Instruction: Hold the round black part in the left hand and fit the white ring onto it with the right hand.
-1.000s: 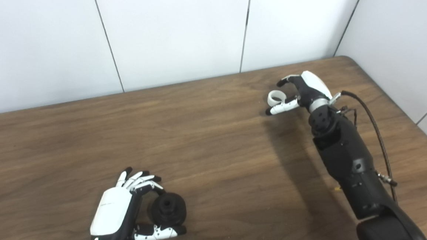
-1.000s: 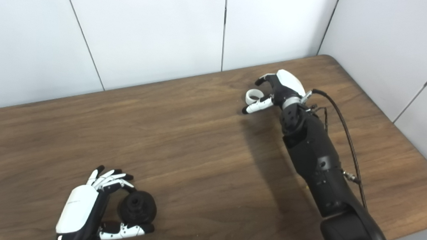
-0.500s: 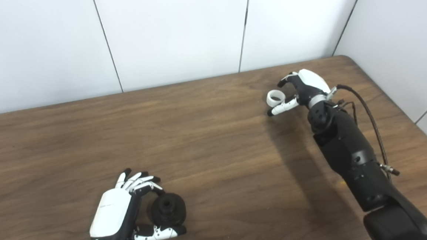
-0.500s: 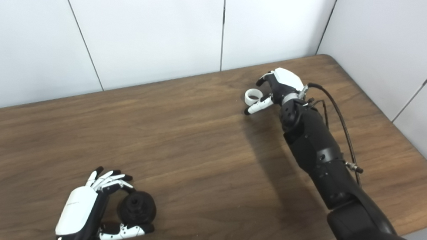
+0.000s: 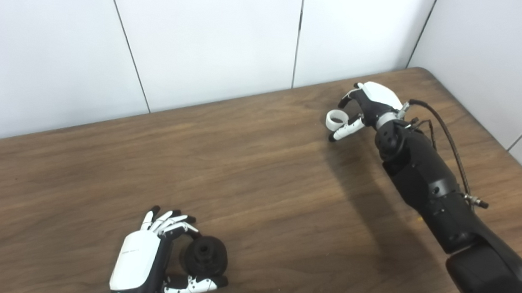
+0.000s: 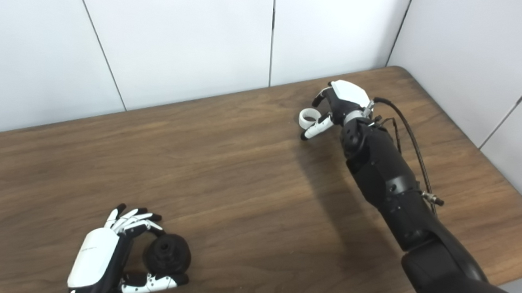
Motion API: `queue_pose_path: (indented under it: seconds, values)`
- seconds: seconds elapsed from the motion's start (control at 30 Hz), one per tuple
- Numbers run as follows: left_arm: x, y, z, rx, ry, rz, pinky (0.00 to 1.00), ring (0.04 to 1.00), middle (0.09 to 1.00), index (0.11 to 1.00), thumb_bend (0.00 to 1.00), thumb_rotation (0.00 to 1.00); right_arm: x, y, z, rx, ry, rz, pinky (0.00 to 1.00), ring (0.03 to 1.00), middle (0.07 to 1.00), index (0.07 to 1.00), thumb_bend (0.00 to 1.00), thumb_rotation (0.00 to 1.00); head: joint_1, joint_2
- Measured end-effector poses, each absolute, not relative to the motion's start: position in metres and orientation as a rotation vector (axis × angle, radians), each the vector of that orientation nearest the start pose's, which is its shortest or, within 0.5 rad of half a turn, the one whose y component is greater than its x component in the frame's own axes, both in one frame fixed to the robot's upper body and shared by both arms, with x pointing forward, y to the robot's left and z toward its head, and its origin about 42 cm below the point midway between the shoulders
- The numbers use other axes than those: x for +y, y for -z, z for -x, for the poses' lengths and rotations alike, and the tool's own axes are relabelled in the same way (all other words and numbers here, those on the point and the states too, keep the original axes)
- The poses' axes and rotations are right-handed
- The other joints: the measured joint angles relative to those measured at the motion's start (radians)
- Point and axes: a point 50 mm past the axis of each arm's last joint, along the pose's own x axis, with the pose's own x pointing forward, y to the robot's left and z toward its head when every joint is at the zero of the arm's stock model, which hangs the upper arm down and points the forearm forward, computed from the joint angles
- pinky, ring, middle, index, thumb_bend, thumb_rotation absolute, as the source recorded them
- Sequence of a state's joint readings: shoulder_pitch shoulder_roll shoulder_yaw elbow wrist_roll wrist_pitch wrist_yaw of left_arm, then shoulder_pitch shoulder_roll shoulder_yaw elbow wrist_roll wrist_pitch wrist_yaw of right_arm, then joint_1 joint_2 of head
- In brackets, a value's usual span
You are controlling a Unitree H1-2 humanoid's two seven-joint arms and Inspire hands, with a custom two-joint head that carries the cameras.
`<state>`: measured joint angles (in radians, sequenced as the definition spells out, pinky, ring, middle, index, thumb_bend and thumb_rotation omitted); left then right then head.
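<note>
The round black part (image 5: 206,255) is low on the table near the front edge, its hub facing up. My left hand (image 5: 145,259) is beside it, one bent finger on its far side and the thumb (image 5: 193,285) along its near side, pinching it; the other fingers stay spread. The white ring (image 5: 336,119) lies flat on the wood at the far right. My right hand (image 5: 366,108) hovers just right of the ring, open, with dark fingertips (image 6: 321,97) arched beyond it and the white thumb (image 6: 314,128) close in front of it.
The brown wooden table (image 5: 259,178) meets white wall panels at the back and right. Its rounded far right corner (image 5: 422,72) is close behind the right hand. A black cable (image 5: 447,135) loops along the right forearm.
The right hand has edged slightly farther and turned, its thumb swinging nearer the ring, and the elbow end of the forearm has swung right. The left hand and black part have not moved.
</note>
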<state>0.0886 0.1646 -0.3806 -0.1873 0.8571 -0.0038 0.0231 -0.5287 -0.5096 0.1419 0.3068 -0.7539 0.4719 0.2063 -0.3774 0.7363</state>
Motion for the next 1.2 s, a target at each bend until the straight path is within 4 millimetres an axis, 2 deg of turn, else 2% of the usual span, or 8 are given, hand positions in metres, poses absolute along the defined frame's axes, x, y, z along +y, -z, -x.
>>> queue_pose_path:
  seconds: [0.7,0.73,0.77,0.8,0.9,1.2]
  values:
    - [0.1573,-0.1139,-0.2347,-0.232,0.304,-0.951,1.00,0.872,0.763,0.483,0.52,0.05,-0.3578,-0.2126,-0.4448,0.271,0.157,1.231,1.00,1.000,0.923,0.591,0.83,0.16,0.005,0.003]
    - [0.1571,-0.1141,-0.2346,-0.230,0.303,-0.951,1.00,0.872,0.763,0.483,0.52,0.05,-0.3577,-0.2125,-0.4450,0.269,0.155,1.229,1.00,1.000,0.923,0.543,0.68,0.15,0.005,0.003]
    - [0.1570,-0.1142,-0.2346,-0.229,0.303,-0.950,1.00,0.871,0.763,0.483,0.52,0.05,-0.3578,-0.2123,-0.4452,0.266,0.155,1.228,1.00,1.000,0.920,0.512,0.59,0.15,0.005,0.003]
    - [0.1569,-0.1142,-0.2346,-0.228,0.302,-0.950,1.00,0.870,0.762,0.483,0.52,0.05,-0.3579,-0.2122,-0.4454,0.264,0.155,1.227,1.00,1.000,0.918,0.501,0.56,0.14,0.006,0.003]
    - [0.1566,-0.1141,-0.2345,-0.228,0.303,-0.950,1.00,0.870,0.763,0.483,0.52,0.05,-0.3576,-0.2115,-0.4458,0.254,0.149,1.225,1.00,0.995,0.903,0.488,0.53,0.14,0.006,0.003]
    - [0.1550,-0.1143,-0.2340,-0.227,0.305,-0.949,1.00,0.868,0.763,0.483,0.52,0.05,-0.3584,-0.2113,-0.4457,0.243,0.149,1.236,1.00,0.990,0.883,0.485,0.52,0.13,0.011,0.006]
